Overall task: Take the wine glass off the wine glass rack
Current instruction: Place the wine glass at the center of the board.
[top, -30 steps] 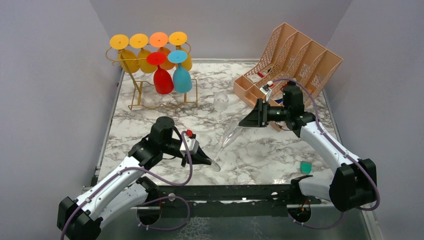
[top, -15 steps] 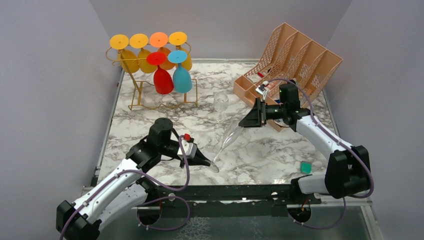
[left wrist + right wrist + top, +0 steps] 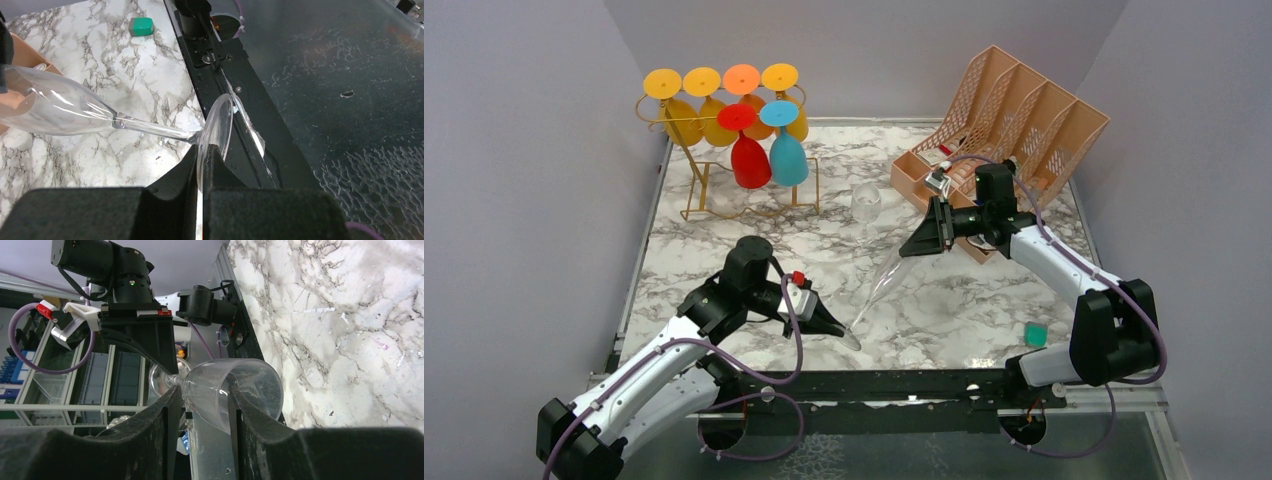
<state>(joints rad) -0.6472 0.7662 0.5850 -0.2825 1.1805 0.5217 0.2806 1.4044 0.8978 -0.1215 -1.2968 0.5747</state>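
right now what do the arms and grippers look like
The left arm and right arm share white shells, black joint housings and a purple cable. The left gripper and right gripper are black, wedge-shaped, two-fingered, the left with a white-and-red block behind it, the right with a white-and-grey one.

The top camera hung above and behind the arm bases, well back, looking down over the whole marble surface to its far edge. The left wrist camera sat close behind the left arm's jaws, facing along the near edge toward the near right corner, where it shared a green block with the top view. The right wrist camera rode just as close behind the right arm's jaws, looking back toward the near edge and the left arm. All three views caught the clear glass.
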